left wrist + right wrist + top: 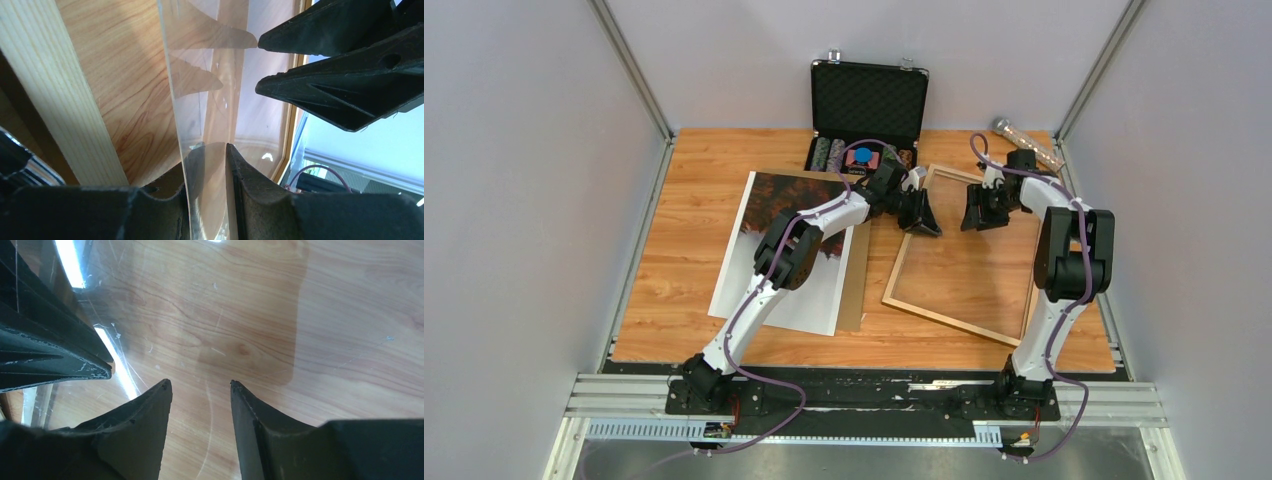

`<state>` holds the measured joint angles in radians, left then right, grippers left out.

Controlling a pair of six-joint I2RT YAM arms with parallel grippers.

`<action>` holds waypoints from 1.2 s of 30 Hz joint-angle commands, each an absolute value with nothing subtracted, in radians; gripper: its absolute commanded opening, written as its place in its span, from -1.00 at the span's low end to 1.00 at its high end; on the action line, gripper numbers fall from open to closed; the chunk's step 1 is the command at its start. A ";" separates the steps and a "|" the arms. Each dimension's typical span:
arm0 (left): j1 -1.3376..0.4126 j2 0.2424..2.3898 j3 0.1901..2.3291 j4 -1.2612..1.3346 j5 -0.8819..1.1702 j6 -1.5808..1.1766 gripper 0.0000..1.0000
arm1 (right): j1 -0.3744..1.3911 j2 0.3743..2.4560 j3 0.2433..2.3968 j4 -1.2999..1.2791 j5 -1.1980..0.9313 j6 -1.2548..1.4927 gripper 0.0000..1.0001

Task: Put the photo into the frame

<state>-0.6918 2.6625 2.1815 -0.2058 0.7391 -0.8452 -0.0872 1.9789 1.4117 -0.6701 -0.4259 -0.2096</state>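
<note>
Wooden table (694,200), grey walls (524,200). The open black case (869,100) holds chips (829,155). The left gripper (924,222) pinches the pane (200,100) of the frame (944,318); the right gripper (976,215) is half-open.

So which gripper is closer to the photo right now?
Left. The left gripper grips the clear pane at the left side of the frame, just right of the photo; the right gripper hovers farther right, over the frame.

photo (774,195) left of frame (949,320) — case (869,100) behind

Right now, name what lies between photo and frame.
Beside the photo, a brown panel edge, then bare table up to the frame; top view.
</note>
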 commanded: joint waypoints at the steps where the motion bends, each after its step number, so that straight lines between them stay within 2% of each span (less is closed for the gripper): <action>1: -0.701 2.711 2.145 -0.361 0.686 -0.769 -0.38 | -0.081 1.991 1.398 -0.631 -0.406 -0.193 -0.02; 15: -0.701 2.694 2.140 -0.376 0.687 -0.755 -0.22 | -0.081 1.995 1.385 -0.623 -0.370 -0.204 -0.03; 36: -0.688 2.615 2.076 -0.428 0.637 -0.686 0.60 | -0.083 2.006 1.385 -0.623 -0.361 -0.212 -0.04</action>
<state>-0.7017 2.5893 2.1395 -0.2409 0.7208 -0.7742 -0.0860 1.9820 1.3930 -0.6441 -0.3904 -0.2070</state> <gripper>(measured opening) 0.762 0.480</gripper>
